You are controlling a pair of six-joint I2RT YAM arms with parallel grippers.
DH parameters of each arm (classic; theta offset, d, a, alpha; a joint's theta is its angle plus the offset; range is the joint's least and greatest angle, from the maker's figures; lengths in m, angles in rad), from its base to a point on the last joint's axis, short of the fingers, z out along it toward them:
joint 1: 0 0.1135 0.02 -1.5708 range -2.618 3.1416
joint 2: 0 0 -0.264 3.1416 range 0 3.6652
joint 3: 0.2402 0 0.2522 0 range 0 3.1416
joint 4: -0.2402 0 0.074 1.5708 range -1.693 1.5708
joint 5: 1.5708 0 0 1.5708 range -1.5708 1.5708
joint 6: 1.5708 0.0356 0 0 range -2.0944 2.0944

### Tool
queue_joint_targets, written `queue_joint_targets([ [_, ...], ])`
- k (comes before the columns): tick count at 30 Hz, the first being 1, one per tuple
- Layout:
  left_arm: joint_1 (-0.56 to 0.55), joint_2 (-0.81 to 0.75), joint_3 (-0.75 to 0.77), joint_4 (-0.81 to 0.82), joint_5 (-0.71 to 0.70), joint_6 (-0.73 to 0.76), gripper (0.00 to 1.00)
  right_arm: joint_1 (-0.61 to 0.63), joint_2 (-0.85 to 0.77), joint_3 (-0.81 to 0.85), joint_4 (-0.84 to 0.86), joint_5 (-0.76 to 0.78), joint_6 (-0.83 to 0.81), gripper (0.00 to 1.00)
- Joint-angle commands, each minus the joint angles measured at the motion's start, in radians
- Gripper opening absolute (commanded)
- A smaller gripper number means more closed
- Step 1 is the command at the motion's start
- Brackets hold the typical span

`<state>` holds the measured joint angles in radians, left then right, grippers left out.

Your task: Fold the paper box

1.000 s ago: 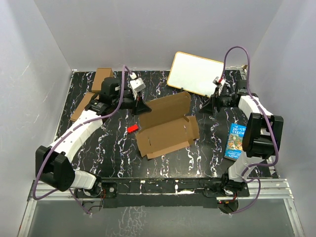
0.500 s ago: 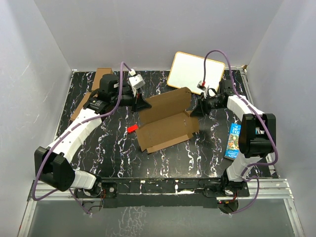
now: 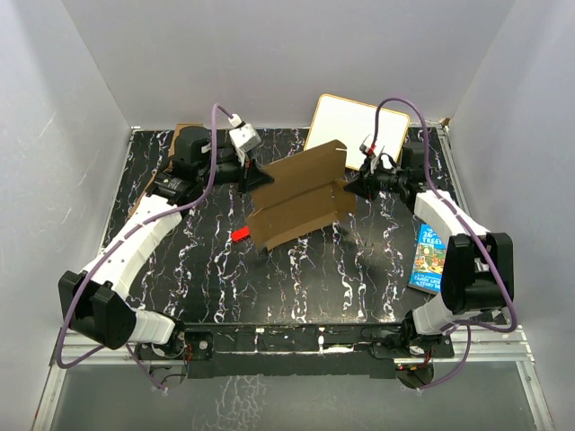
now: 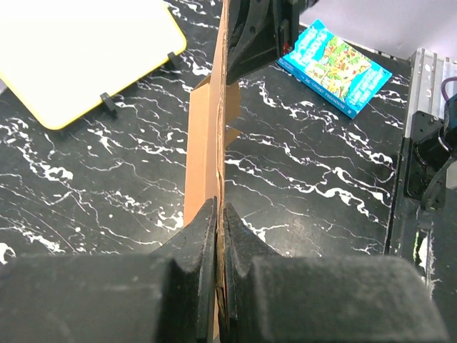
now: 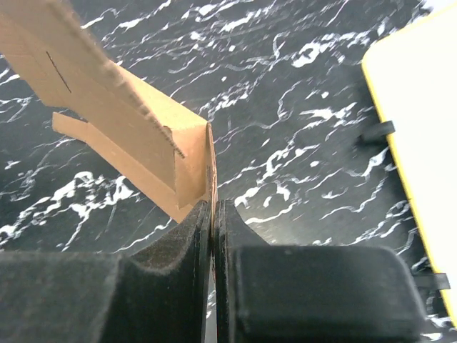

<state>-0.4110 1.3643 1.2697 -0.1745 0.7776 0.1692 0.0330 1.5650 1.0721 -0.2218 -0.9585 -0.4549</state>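
The paper box (image 3: 301, 193) is a flat brown cardboard sheet with flaps and slits, held up off the black marble table (image 3: 296, 278) and tilted between both arms. My left gripper (image 3: 256, 180) is shut on its left edge. In the left wrist view the cardboard (image 4: 207, 143) runs edge-on out of the closed left gripper (image 4: 220, 214). My right gripper (image 3: 352, 187) is shut on the right end flap. In the right wrist view that flap (image 5: 121, 121) is pinched between the pads of the right gripper (image 5: 214, 211).
A yellow-framed whiteboard (image 3: 355, 135) leans at the back right, just behind the box. A blue book (image 3: 429, 256) lies by the right arm. A small red object (image 3: 240, 234) sits on the table under the box's left end. A brown carton (image 3: 186, 131) lies back left.
My right gripper moved in to the box's right end and shut on its flap. The box rose off the table and shifted toward the back, carried between both grippers.
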Motion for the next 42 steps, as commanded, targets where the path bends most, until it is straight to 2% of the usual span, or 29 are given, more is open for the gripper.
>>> queue_joint_targets([
  [1, 0.004, -0.058, -0.019, 0.106, 0.009, -0.035, 0.0, 0.026, -0.076, -0.126, 0.553, 0.036, 0.123, 0.08],
  [4, 0.004, -0.035, -0.049, 0.132, 0.027, -0.055, 0.0, 0.03, -0.064, -0.194, 0.693, 0.067, 0.147, 0.08],
  [10, 0.004, -0.024, -0.148, 0.23, 0.02, -0.121, 0.0, 0.031, -0.049, -0.317, 0.809, 0.069, 0.121, 0.08],
  [27, 0.015, 0.014, -0.164, 0.298, -0.012, -0.217, 0.0, 0.025, -0.013, -0.34, 0.825, 0.071, 0.161, 0.08],
  [37, 0.029, 0.01, -0.152, 0.274, -0.017, -0.212, 0.0, 0.025, -0.017, -0.359, 0.869, 0.073, 0.188, 0.08],
  [42, 0.029, 0.029, -0.128, 0.259, 0.026, -0.222, 0.0, 0.025, -0.01, -0.383, 0.92, 0.07, 0.206, 0.08],
])
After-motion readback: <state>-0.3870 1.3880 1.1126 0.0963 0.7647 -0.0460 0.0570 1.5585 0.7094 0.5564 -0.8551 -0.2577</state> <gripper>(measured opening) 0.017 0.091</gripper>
